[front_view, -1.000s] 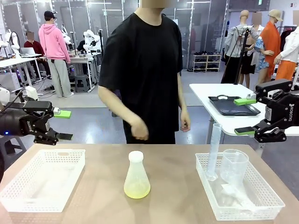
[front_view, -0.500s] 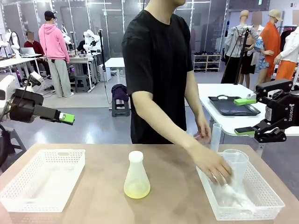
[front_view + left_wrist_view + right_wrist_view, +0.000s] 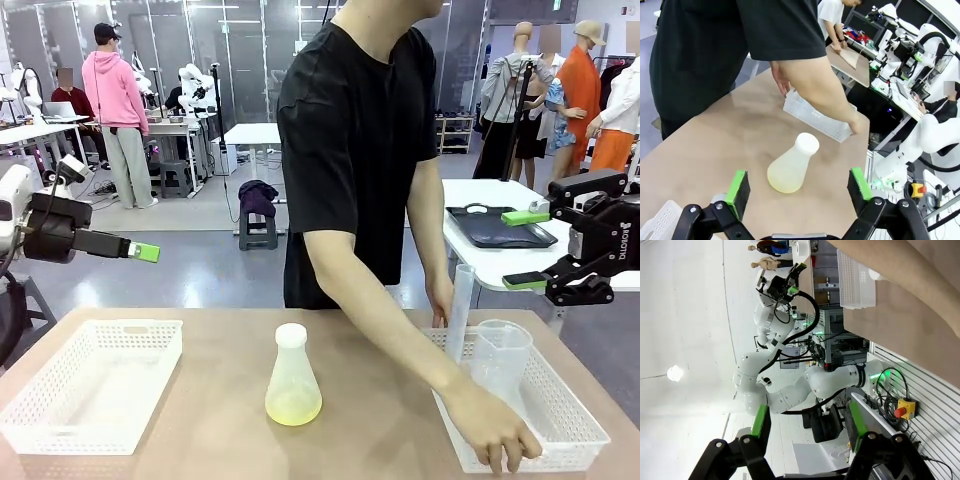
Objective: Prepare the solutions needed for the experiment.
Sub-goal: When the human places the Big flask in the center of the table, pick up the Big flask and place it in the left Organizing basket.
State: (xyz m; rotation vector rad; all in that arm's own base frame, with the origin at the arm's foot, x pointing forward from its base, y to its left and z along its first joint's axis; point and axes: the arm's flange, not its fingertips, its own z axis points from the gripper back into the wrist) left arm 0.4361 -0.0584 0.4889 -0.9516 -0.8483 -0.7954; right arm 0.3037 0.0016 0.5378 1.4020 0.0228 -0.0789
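Observation:
A frosted conical flask (image 3: 293,385) with a white cap stands mid-table, and a little pale yellow-green solution lies in its bottom. From the left wrist view the flask (image 3: 790,167) sits just beyond my open left gripper (image 3: 799,186). In the front view the left gripper (image 3: 140,250) hovers high at the far left, away from the flask. My right gripper (image 3: 524,250) hangs open at the far right, behind the right basket, with nothing between its fingers, and it also shows in its own wrist view (image 3: 807,423). The person's hand (image 3: 495,430) rests at that basket's front edge.
The right white basket (image 3: 590,430) holds a tall graduated cylinder (image 3: 460,310) and a clear beaker (image 3: 498,355). The person's other hand is by the cylinder. An empty white basket (image 3: 90,385) sits at the left. The person's arm crosses the table between flask and right basket.
The person has leaned over the table; the hand went from the beaker to the right basket's front edge. My left gripper moved and turned a second ago. The right gripper stayed put.

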